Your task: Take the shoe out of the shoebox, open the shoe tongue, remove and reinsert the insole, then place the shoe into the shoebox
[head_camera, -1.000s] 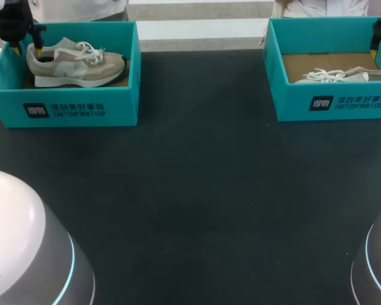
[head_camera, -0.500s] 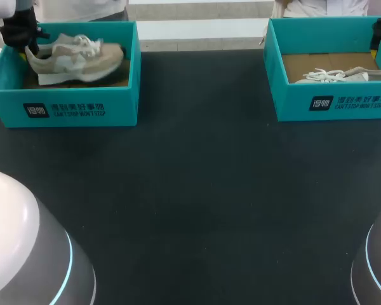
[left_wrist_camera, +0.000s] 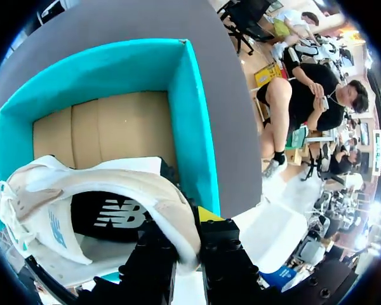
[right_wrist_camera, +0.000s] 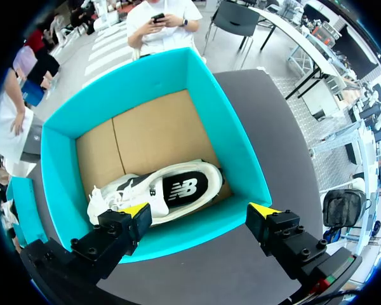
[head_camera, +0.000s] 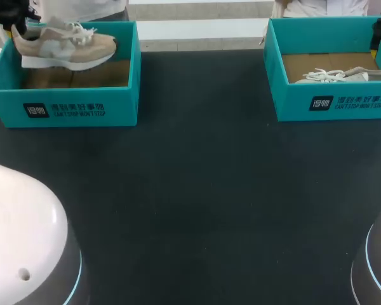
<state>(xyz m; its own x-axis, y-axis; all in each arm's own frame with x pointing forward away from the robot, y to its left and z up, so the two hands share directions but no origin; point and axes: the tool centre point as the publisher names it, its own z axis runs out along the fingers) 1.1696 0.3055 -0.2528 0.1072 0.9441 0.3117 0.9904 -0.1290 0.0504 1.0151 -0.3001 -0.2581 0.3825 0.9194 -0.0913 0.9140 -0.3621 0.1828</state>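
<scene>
A beige shoe (head_camera: 66, 47) hangs above the left teal shoebox (head_camera: 82, 108), clear of its cardboard floor. My left gripper (head_camera: 14, 24) is shut on its heel. In the left wrist view the shoe (left_wrist_camera: 101, 184) has its white heel collar pinched in the left gripper (left_wrist_camera: 187, 238), above the box (left_wrist_camera: 190, 140). My right gripper (right_wrist_camera: 200, 213) hovers open over the near wall of the right shoebox (right_wrist_camera: 241, 152), where a white shoe (right_wrist_camera: 171, 190) sits on its sole. The head view shows that box (head_camera: 333, 101) and white shoe (head_camera: 333, 75), with the right gripper (head_camera: 376, 38) at the far corner.
Dark table (head_camera: 197, 190) stretches between the two boxes and toward me. The two grey arm bases fill the near corners, left (head_camera: 25, 241) and right (head_camera: 374, 260).
My left gripper shut on the beige shoe's heel, then rose and lifted the shoe off the floor of the left box. The right arm has not moved.
</scene>
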